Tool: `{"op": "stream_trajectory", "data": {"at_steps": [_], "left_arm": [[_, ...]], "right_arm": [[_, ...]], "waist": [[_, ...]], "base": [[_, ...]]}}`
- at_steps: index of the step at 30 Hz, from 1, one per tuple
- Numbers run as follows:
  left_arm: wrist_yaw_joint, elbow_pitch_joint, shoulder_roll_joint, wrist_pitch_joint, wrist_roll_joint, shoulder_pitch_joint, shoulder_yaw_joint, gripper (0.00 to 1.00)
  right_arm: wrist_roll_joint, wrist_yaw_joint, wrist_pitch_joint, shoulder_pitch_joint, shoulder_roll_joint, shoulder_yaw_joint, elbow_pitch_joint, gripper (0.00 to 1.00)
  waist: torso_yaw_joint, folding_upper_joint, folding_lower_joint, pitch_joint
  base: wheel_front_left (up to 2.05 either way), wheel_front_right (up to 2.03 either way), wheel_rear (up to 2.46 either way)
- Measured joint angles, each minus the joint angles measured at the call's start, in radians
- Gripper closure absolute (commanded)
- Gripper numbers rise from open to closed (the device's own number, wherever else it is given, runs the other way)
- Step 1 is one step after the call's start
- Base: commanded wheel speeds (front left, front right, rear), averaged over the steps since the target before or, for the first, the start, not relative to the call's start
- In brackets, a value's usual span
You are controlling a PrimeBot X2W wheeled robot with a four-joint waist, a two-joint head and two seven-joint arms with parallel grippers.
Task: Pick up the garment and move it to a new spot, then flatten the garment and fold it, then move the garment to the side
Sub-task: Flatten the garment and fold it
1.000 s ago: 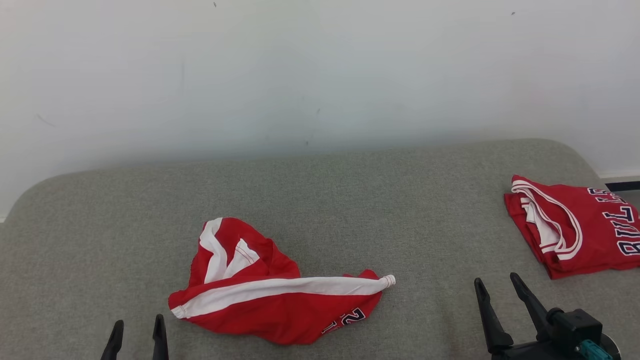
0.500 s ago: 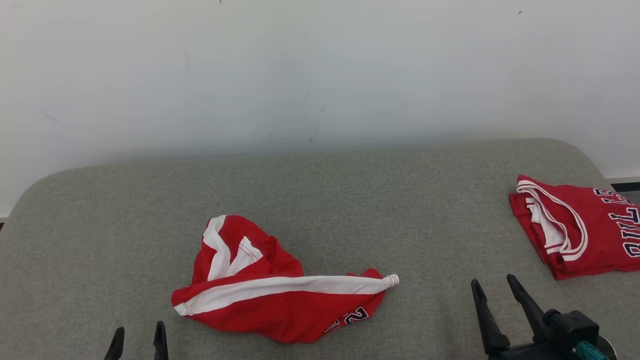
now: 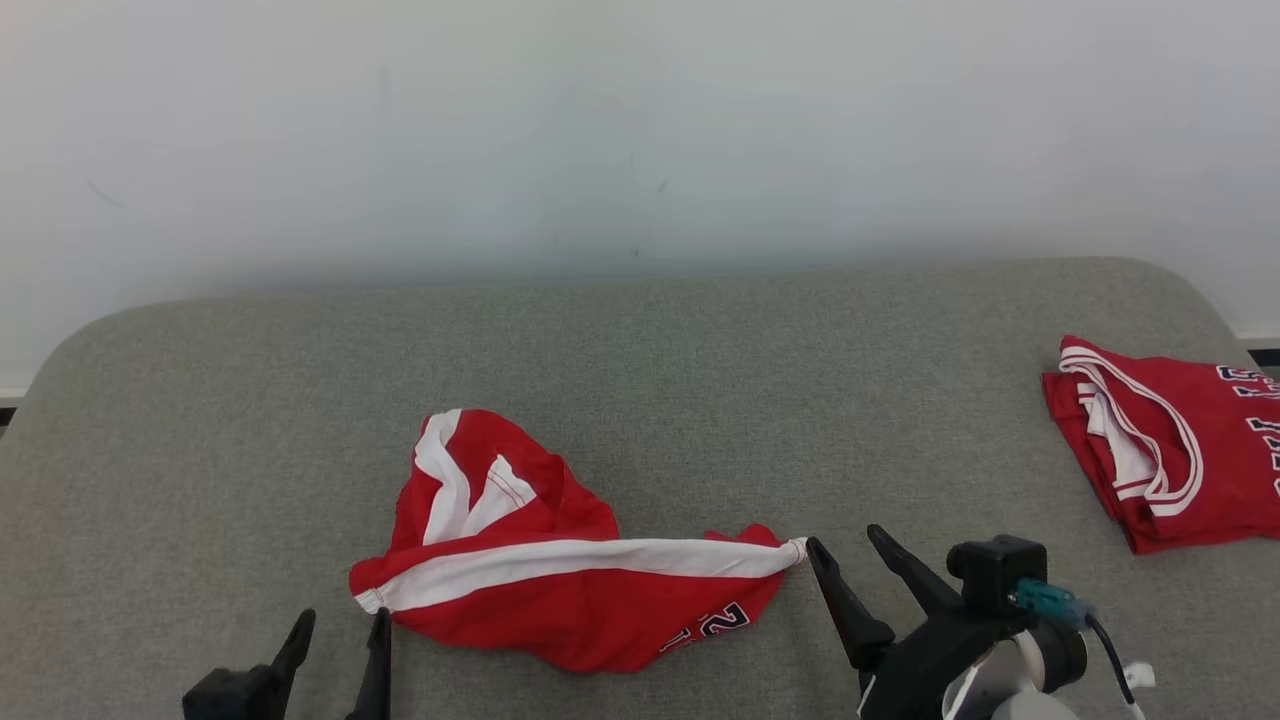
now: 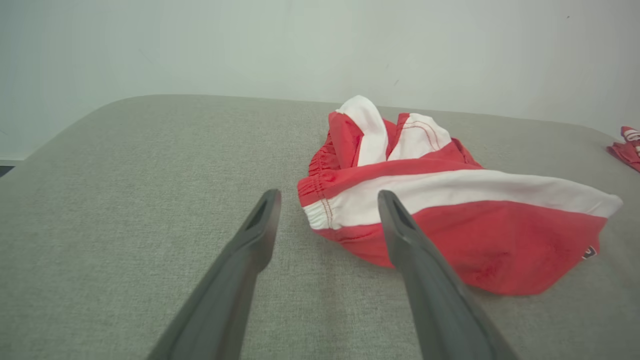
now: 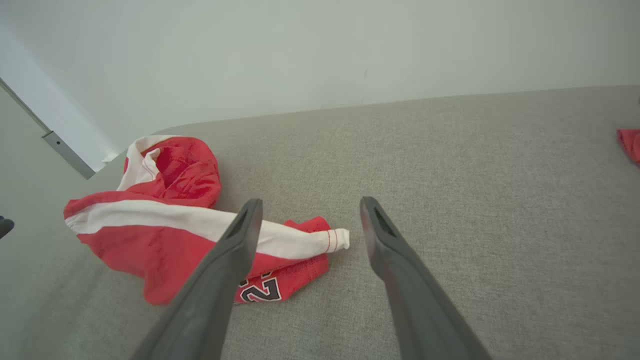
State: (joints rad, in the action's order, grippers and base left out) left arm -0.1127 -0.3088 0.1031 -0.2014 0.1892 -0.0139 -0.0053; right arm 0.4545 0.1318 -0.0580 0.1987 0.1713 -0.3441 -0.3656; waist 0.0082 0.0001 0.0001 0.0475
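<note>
One crumpled red garment (image 3: 570, 590), long axis left-right, white-stripe tip pointing right. One folded red jersey (image 3: 1170, 445) far right. Left gripper (image 3: 343, 622), right gripper (image 3: 843, 540): both jaws wide.

A plain pale wall (image 3: 640, 120) — faintly scuffed, evenly lit — rises behind a grey fabric-covered surface (image 3: 700, 350) with rounded far corners.

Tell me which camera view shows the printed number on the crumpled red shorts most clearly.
The right wrist view: the printed number lies close and large at the hem of the red shorts. In the head view it is small and tilted. The left wrist view catches a tiny dark corner of it.
</note>
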Motion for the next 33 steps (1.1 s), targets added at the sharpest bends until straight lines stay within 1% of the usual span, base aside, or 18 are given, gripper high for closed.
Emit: {"op": "stream_trajectory", "data": {"at_steps": [2,5,11,15,22,28,33], "left_arm": [[-0.002,-0.047,0.007,0.008,0.001,-0.041,-0.017,0.0],[-0.008,-0.126,0.011,0.027,0.012,-0.098,-0.032,0.0],[-0.011,-0.241,0.019,0.015,0.041,-0.178,-0.05,0.0],[-0.011,-0.304,0.02,0.002,0.055,-0.22,-0.056,0.0],[-0.014,-0.364,0.02,-0.036,0.07,-0.249,-0.076,0.0],[-0.017,-0.388,0.024,-0.052,0.087,-0.266,-0.091,0.0],[-0.018,-0.404,0.029,-0.055,0.094,-0.282,-0.107,0.0]], "right_arm": [[0.029,0.0,0.049,0.04,-0.005,-0.019,-0.056,0.0],[0.059,0.0,0.091,0.099,-0.011,-0.027,-0.137,0.0],[0.103,0.0,0.127,0.189,-0.034,-0.036,-0.267,0.0],[0.144,0.0,0.132,0.235,-0.042,-0.048,-0.329,0.0],[0.229,0.0,0.156,0.256,-0.05,-0.128,-0.374,0.0],[0.272,0.0,0.118,0.264,-0.035,-0.169,-0.375,0.0],[0.285,0.0,0.084,0.288,-0.029,-0.193,-0.405,0.0]], "waist": [[0.003,0.0,0.0,-0.01],[0.008,0.0,0.0,-0.024],[0.011,0.0,0.0001,-0.057],[0.011,0.0,0.0001,-0.081],[0.019,0.0,0.0001,-0.102],[0.023,0.0,0.0001,-0.111],[0.018,0.0,0.0001,-0.115]], "base": [[0.0,0.0,0.0],[0.0,0.0,0.0],[0.0,0.0,0.0],[0.0,0.0,0.0],[0.0,0.0,0.0],[0.0,0.0,0.0],[0.0,0.0,0.0]]}}
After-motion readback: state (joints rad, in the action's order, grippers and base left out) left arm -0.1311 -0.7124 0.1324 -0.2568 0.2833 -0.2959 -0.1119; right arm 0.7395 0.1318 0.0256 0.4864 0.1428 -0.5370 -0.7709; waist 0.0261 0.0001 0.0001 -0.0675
